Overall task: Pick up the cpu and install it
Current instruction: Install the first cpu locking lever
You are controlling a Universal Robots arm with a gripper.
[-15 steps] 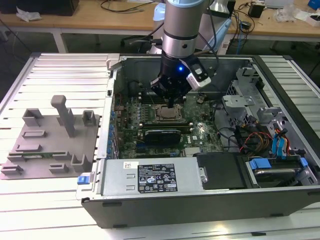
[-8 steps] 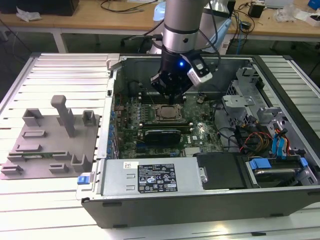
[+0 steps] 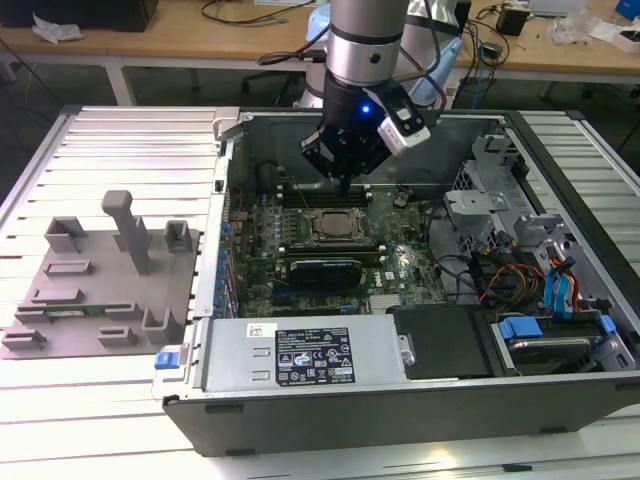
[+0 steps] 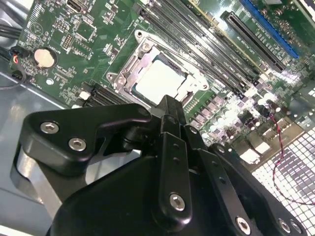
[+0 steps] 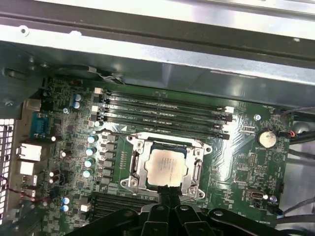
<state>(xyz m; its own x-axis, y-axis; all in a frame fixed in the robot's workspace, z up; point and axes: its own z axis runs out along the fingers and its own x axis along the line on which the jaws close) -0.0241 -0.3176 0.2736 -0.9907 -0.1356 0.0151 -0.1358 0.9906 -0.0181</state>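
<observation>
One end effector point(image 3: 345, 187), narrow, empty, near cpu point(image 5: 167, 167) in socket point(image 5: 136, 169); slatted metal table point(image 3: 100, 425).

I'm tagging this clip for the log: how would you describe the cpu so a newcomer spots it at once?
Look inside the open computer case, at the green motherboard on its floor. Beside the long black memory slots sits a square metal-framed socket, and the cpu lies in it: the one pale silver square amid darker parts.

Wooden workbench point(image 3: 170, 42) behind, strewn with cables point(image 3: 243, 11)
</observation>
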